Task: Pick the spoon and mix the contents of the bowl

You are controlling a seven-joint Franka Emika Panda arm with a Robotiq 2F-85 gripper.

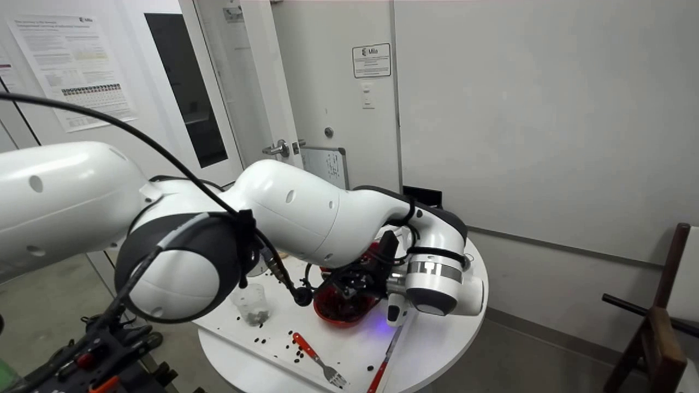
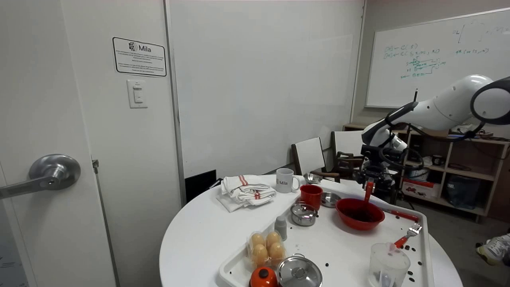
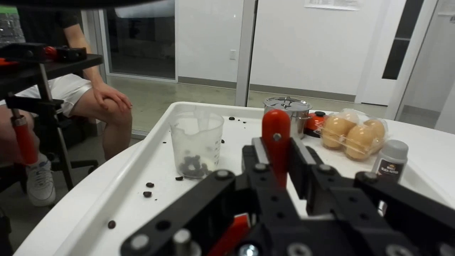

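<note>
"How many eggs [image 2: 259,254] on the table [image 2: 191,239]?"

"Four."

"Steel pots [image 2: 299,275]?"

"Two, and two steel bowls [image 2: 330,203]."

"And the red bowl [image 2: 359,224]?"

"Just one."

"Spoon [image 2: 368,194]?"

"One, plus one fork [image 1: 320,359] and one knife [image 2: 402,215]."

"Red cup [image 2: 311,197]?"

"One. One white mug [image 2: 284,185] too, and one measuring cup [image 3: 196,144]."

"Shaker [image 2: 281,229]?"

"One, and one tray [image 2: 346,249]."

"Beans [image 3: 147,194]?"

"Too many and too small to count."
</note>
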